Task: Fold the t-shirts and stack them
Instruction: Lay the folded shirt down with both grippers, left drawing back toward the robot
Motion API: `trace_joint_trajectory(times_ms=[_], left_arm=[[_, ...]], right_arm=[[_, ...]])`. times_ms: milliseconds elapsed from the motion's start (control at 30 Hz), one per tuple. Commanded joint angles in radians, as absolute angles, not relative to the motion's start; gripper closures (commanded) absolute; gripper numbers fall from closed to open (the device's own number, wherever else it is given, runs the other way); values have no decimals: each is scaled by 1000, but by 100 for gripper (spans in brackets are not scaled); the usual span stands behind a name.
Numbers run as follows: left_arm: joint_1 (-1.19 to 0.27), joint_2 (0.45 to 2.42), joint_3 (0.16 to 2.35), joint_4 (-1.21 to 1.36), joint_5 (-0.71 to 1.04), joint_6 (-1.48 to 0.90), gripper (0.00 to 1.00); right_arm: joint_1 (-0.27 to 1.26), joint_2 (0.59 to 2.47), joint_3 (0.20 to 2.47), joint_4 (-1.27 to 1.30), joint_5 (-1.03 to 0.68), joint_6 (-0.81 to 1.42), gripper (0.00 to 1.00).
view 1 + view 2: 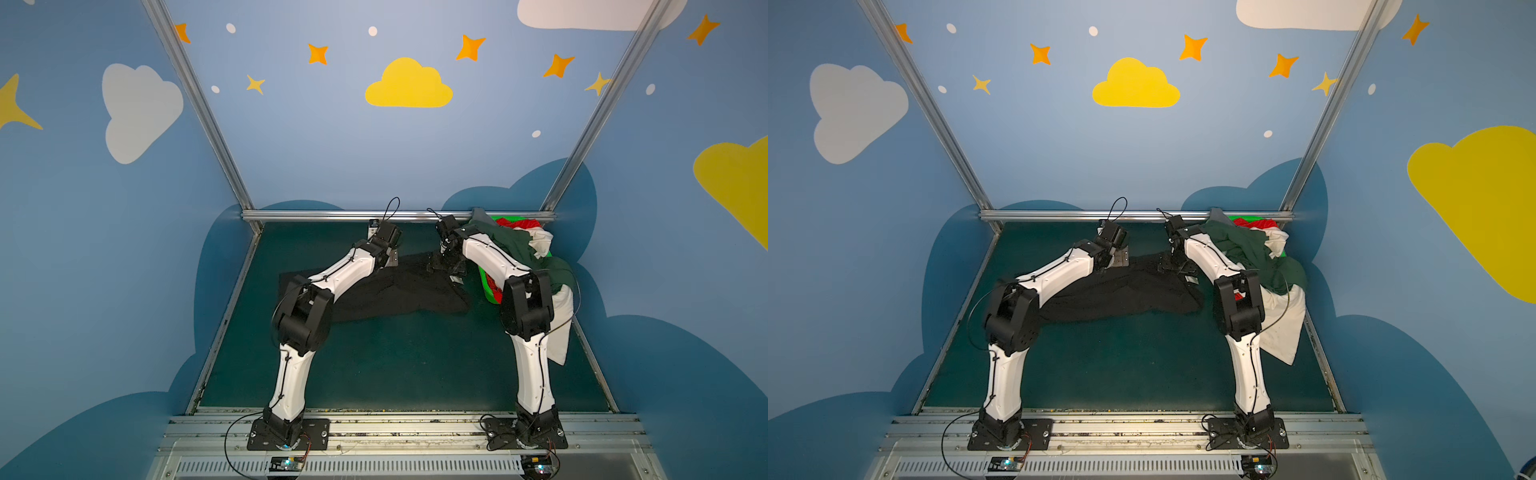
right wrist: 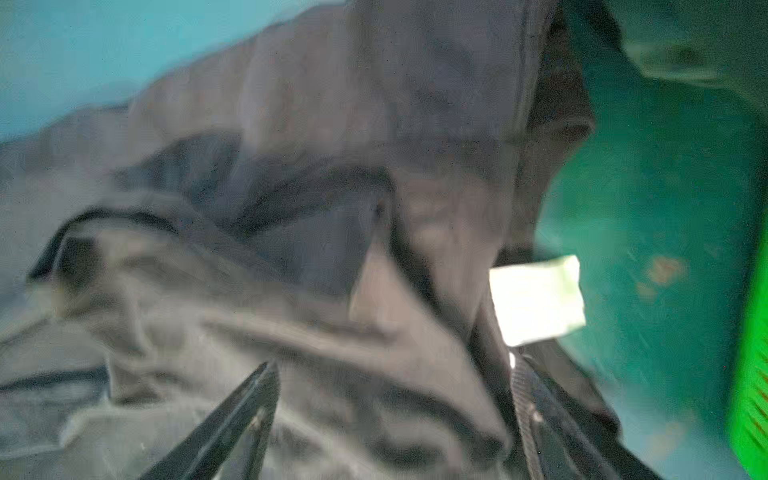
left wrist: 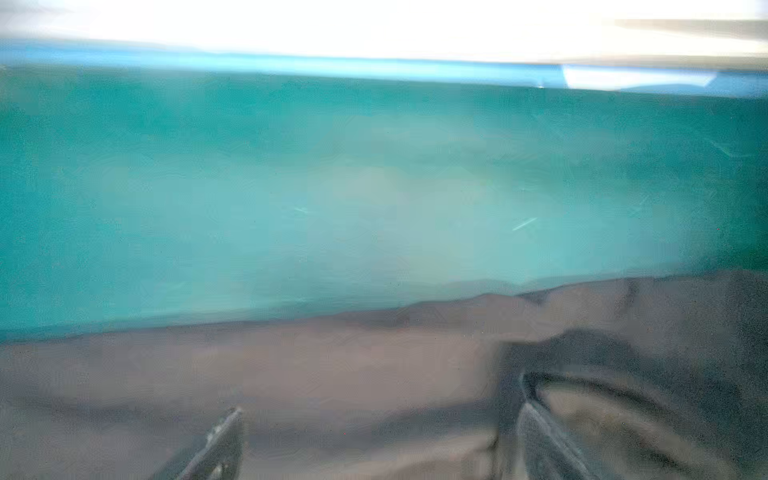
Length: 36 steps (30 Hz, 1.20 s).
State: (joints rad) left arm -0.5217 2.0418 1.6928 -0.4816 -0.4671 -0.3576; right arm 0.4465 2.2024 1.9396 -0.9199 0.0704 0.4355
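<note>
Top views both show the black t-shirt [image 1: 395, 291] [image 1: 1121, 291] lying rumpled and spread across the far half of the table [image 1: 395, 365]. Its long side runs from beneath the left arm toward the far right corner, with bare mat between it and the near edge. The left gripper [image 1: 392, 261] hangs low over the shirt's far edge near the middle of the table. In the left wrist view its fingers [image 3: 224, 440] stand spread, with only flat cloth below the gap and nothing pinched. The right gripper [image 1: 451, 266] is down at the shirt's far right end. The right wrist view shows its fingers [image 2: 245, 415] likewise wide apart above bunched black folds, gripping nothing; the blur hides whether the tips touch the cloth. A small white label [image 2: 536, 299] sticks out at the shirt's edge just beside one right finger. Near that end, in the far right corner of the table, stands a bright green plastic basket [image 1: 484, 284] heaped with other shirts. A dark green t-shirt [image 1: 511, 245] is draped over its top and the side facing the black shirt, and a red t-shirt [image 1: 523, 224] shows at the back. A white t-shirt [image 1: 561, 332] spills over the near side down along the table's right edge, partly hidden behind the right arm's elbow.
</note>
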Motion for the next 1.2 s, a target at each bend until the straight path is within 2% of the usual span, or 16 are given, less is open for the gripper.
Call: trace_joint_trajectory(times_ms=[0,67,167,267,367,667,933,1000,1100,1167], left_arm=[[-526,1888,1529,-490,-696,-350,0],[-533,1803,1413,-513,-791,-377,0],[-531,1684,1252,-539,-836,-406,0],[-483,1615,1108,-507,-763,-453,0],[-422,1613,1052,-497,-659,-493,1],[-358,1778,1114,-530,-505,-481,1],[-345,1941,1235,-638,-371,-474,3],[-343,1966,1242,-645,-343,-480,9],[-339,1997,1251,-660,-326,-489,25],[-339,2009,1258,-676,-328,-498,33]], right_arm=[[494,2146,1898,-929,223,431,16],[513,2161,1917,-946,223,429,17],[541,2191,1925,-950,219,425,20],[549,2231,1930,-939,196,439,22],[546,2283,1962,-933,174,439,25],[542,2412,2126,-982,74,441,26],[534,2448,2166,-976,-10,452,26],[532,2453,2169,-971,-22,452,26],[526,2458,2170,-962,-42,452,26],[524,2462,2170,-956,-57,452,26]])
